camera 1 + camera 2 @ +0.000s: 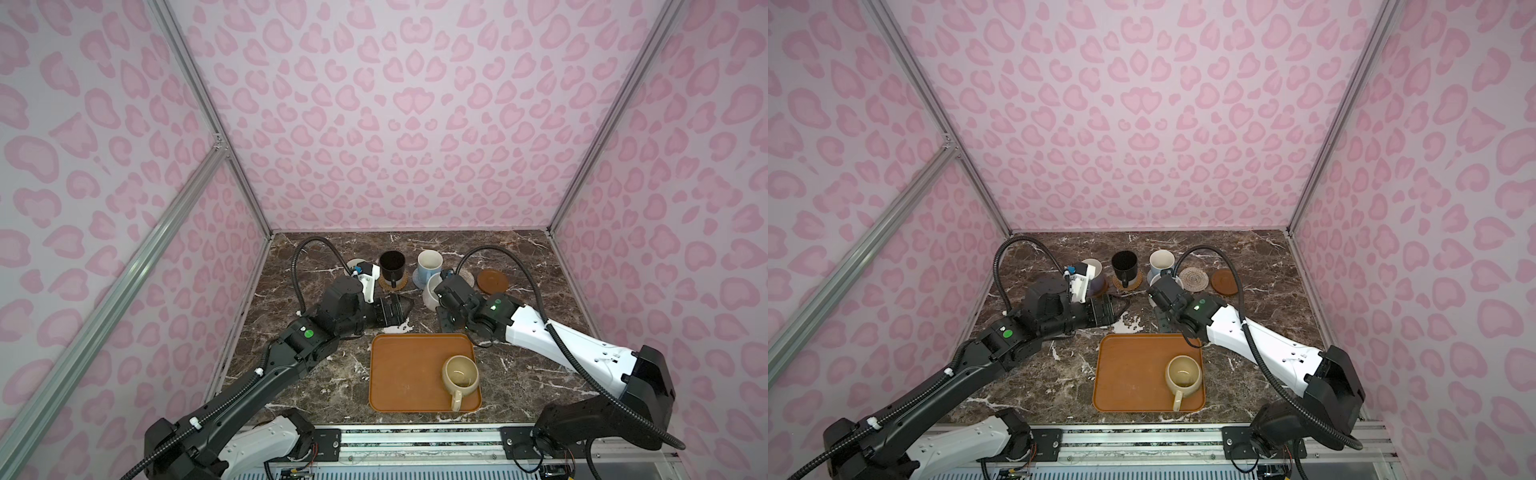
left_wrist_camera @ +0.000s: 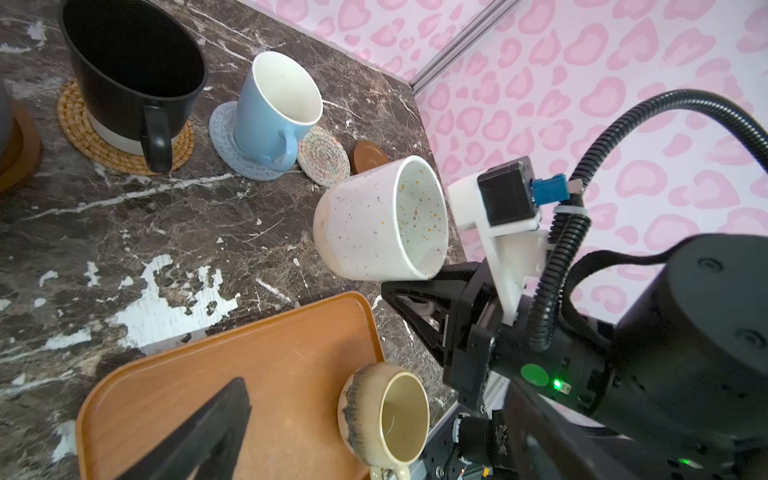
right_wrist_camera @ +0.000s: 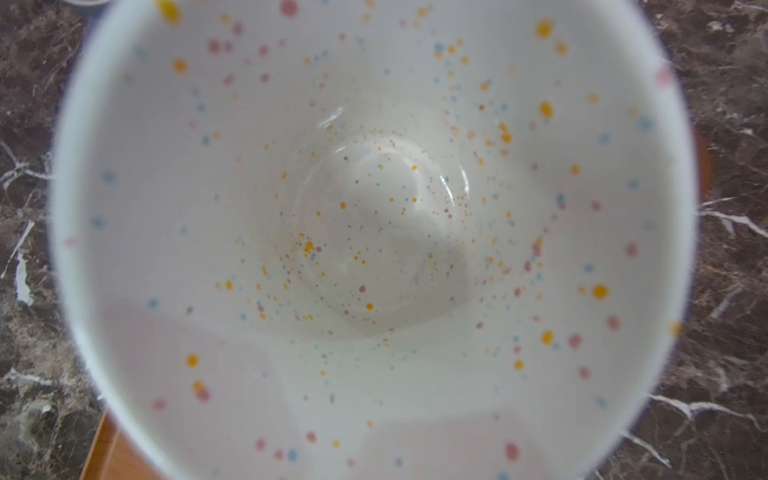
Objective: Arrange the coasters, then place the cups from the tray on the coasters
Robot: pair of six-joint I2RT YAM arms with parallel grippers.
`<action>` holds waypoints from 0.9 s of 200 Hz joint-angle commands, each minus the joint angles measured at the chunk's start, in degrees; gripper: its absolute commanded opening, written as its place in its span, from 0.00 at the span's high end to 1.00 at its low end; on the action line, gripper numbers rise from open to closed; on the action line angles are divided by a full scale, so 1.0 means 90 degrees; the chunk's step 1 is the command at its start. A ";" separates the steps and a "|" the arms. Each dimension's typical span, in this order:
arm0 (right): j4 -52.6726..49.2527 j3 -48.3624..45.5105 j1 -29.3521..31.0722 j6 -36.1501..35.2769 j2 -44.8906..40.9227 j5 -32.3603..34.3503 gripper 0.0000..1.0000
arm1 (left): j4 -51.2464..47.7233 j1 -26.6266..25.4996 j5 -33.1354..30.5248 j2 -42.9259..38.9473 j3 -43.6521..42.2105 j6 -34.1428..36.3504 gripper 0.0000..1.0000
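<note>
Your right fingers (image 2: 405,291) are clamped on the speckled mug (image 2: 374,224), holding it tilted above the bench (image 2: 166,216) near the bare cream coaster (image 2: 324,156), probably its spot, while your left fingers (image 2: 216,424) stand apart beside the tray (image 2: 249,353), where the beige mug (image 2: 390,415) sits.

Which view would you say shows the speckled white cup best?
Left wrist view: the speckled white cup shows wall, rim, inside. Right wrist view shows only its inside; in a top view the right arm partly hides it.
</note>
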 commanded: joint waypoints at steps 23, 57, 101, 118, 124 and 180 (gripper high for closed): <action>0.0403 0.0191 -0.0865 -0.0498 0.0286 -0.0465 1.00 | 0.0518 0.0015 -0.0394 0.0524 0.0526 0.0064 0.03; 0.0319 0.0471 -0.1388 -0.0668 0.0597 -0.0511 1.00 | 0.0737 0.0012 -0.0406 0.1141 0.0950 0.0071 0.03; 0.0371 0.0747 -0.1932 -0.0753 0.0881 -0.0644 1.00 | 0.0831 0.0007 -0.0238 0.2083 0.1607 0.0047 0.03; 0.0387 0.0881 -0.2132 -0.0795 0.1011 -0.0671 1.00 | 0.0835 0.0007 -0.0304 0.2376 0.1828 0.0064 0.03; 0.0381 0.0932 -0.2184 -0.0821 0.1069 -0.0668 1.00 | 0.0848 0.0008 -0.0300 0.2486 0.1919 0.0066 0.03; 0.0407 0.1333 -0.2458 -0.0912 0.1663 -0.0789 1.00 | 0.0895 0.0005 -0.0094 0.3565 0.2771 0.0000 0.03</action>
